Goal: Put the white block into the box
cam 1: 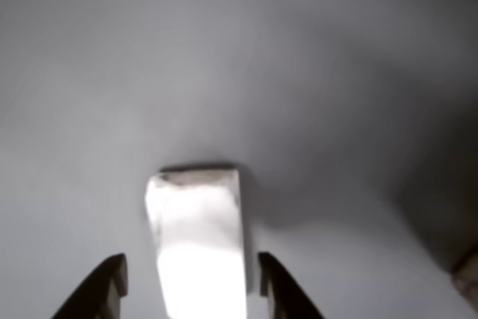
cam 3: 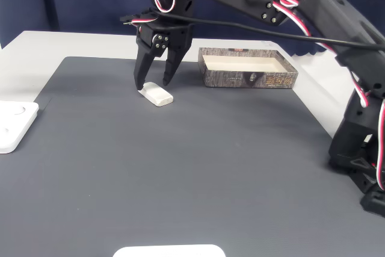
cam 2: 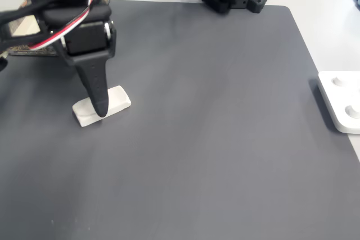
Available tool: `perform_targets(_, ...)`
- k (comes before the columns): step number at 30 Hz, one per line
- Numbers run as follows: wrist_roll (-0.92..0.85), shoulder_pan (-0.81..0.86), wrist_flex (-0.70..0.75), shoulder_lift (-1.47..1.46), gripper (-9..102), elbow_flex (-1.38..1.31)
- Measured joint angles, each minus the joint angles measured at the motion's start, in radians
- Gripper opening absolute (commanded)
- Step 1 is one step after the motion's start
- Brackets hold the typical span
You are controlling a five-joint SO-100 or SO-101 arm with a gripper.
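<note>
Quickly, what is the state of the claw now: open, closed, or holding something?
Claw: open, its fingers on both sides of the small white rectangular block lying on the dark grey mat; not gripping it yet.

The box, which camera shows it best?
A fixed view shows the box best: whole, with its pale inside and printed side wall, beside the open tool that straddles the white block. The other fixed view catches just a sliver behind the arm; the other view perhaps a blurred corner.
</note>
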Motion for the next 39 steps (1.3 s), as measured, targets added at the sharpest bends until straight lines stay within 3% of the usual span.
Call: perform_targets(39,0.0,-0.002,-0.003,-0.014,23,0.0)
